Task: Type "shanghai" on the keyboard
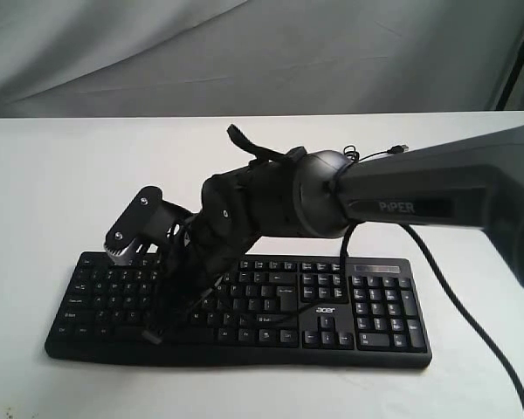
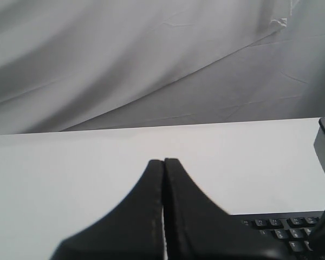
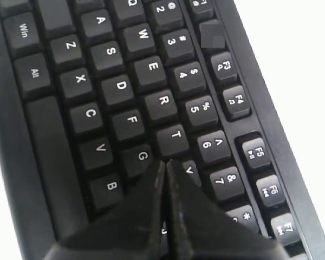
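Hiding keys beside G, closed right fingers (image 3: 143, 216) sit over the keyboard (image 3: 119, 89).

This looks like a robotics lab or test bench set up for recording, not a home or an office. A wide black plastic keyboard (image 1: 367, 305) lies on a plain white flat counter (image 1: 52, 175). Behind the keyboard a creased grey cloth backdrop (image 1: 244, 52) hangs across the whole background, closing off the room. Above the keyboard reaches a dark grey jointed robot arm (image 1: 437, 205) lettered "PiPER". Behind the keyboard's number-pad end a thin black slanted pole (image 1: 517, 61) stands against the cloth
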You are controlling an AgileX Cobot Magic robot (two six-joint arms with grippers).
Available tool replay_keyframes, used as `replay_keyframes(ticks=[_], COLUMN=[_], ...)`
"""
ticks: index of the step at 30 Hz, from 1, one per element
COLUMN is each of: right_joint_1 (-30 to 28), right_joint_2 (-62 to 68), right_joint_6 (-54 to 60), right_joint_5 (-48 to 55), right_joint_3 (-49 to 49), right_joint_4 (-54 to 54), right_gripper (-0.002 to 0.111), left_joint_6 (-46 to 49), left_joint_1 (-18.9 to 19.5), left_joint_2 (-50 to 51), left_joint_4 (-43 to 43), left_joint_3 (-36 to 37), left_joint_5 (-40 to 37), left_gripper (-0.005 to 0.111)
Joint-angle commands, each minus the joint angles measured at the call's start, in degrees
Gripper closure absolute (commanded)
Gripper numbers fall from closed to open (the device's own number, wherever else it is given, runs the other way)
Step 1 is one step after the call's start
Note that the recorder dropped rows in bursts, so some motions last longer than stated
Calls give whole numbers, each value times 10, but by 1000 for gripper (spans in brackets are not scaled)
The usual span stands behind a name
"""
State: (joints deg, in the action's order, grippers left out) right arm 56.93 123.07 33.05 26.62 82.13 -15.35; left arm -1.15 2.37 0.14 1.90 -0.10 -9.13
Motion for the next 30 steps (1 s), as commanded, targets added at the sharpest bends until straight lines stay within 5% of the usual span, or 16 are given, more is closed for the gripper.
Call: replay_keyframes(ticks=[1,17,24,30], right_joint_1=[-3,0,31,38], right_joint_2=[-3,-5,112,145], right_joint_6=[11,17,17,25], right_joint_5=[-7,-6,126,150], right_joint_3=[-3,27,250,299], right_joint_4=[-13,-15,-3,-5], right_gripper=[108,108,108,108], left_joint_6=[-2,-2,-2,-2], left_joint_1=[-4,-4,-4,-4], left_joint_2=[-1,-1,-1,-1], left_joint_4=[-1,-1,-1,-1], left_joint_3=[1,1,1,1], left_joint_5=[3,3,3,3], left_gripper=[107,107,107,107])
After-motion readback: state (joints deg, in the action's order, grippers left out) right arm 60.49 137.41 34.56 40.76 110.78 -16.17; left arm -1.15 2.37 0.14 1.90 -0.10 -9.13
